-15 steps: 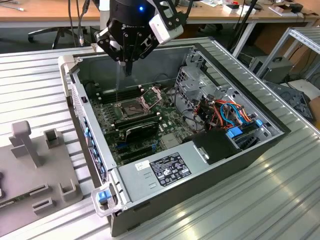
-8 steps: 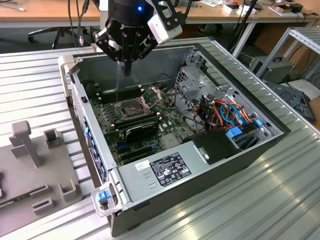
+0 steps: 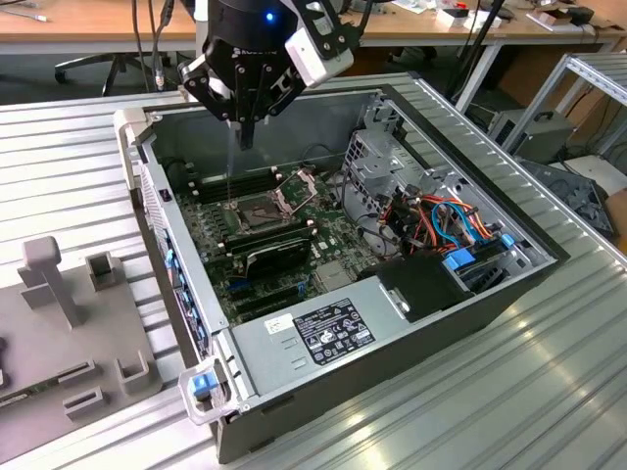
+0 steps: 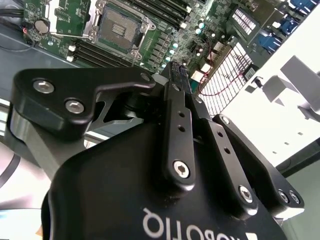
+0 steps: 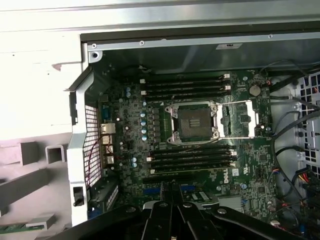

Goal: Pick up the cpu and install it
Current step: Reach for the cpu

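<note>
A ribbed, silvery aluminium desk [image 3: 509,392] carries an open black-and-grey computer tower case [image 3: 323,117] lying on its side. Beside it, at the exterior view's left, sits a flat grey plastic fixture [image 3: 59,333] with upright posts and slots. Further back are a long wooden-topped desk [image 3: 98,20], the wheeled foot of an office chair [image 3: 98,67] and, at the exterior view's right, a bare metal rack [image 3: 593,73].

The black end effector [image 3: 245,135] hangs above the case, over the green motherboard [image 5: 130,130] and clear of it. Its fingers [image 4: 175,100] look pressed together; nothing is pinched between them, and so the cpu is not in my grip.

Below it the square processor socket [image 5: 192,122] shows a dark contact field, its hinged metal frame [image 5: 240,120] swung open to one side. Long black memory slots [image 5: 190,85] flank the socket in rows. A grey power supply box [image 3: 323,333] and a bundle of orange and blue cables [image 3: 451,220] fill the case's near end.
</note>
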